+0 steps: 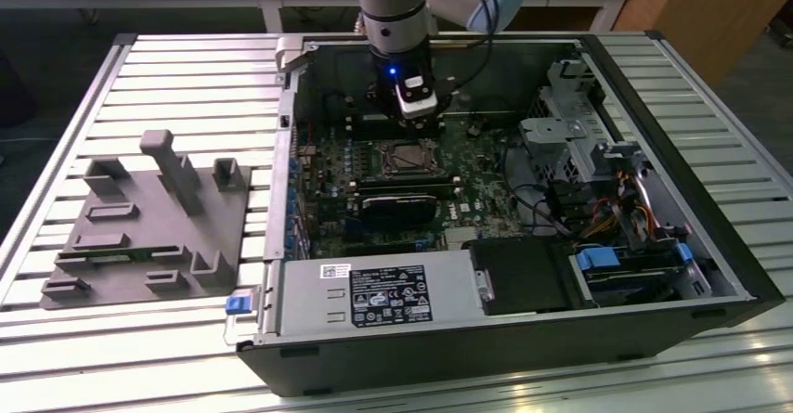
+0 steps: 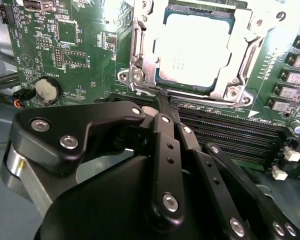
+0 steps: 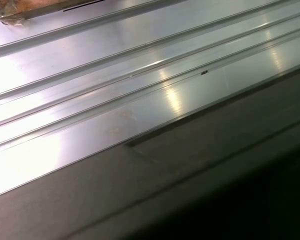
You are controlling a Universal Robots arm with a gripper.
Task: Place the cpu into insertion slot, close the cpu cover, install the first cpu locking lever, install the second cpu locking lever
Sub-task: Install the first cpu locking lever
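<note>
In the second wrist view the cpu [image 2: 190, 47] lies silvery top up in the insertion slot [image 2: 138, 76], and the metal cover frame [image 2: 240, 55] rests flat around it. My gripper [image 2: 162, 102] has its black fingers [image 2: 166, 150] pressed together, the tips right at the near edge of the socket frame. Whether the tips touch a locking lever is hidden by the fingers themselves. In the exterior view the gripper [image 1: 413, 121] hangs inside the open computer case, just behind the insertion slot [image 1: 407, 158] on the green motherboard [image 1: 477, 213].
Black memory slots [image 2: 230, 132] run beside the socket, with a coin battery [image 2: 47, 89] close by. A black card [image 1: 396, 211], a power supply [image 1: 371, 292] and a drive cage [image 1: 558, 144] crowd the case. A grey fixture plate [image 1: 149, 218] lies at the exterior view's left on the slatted table [image 3: 115, 75].
</note>
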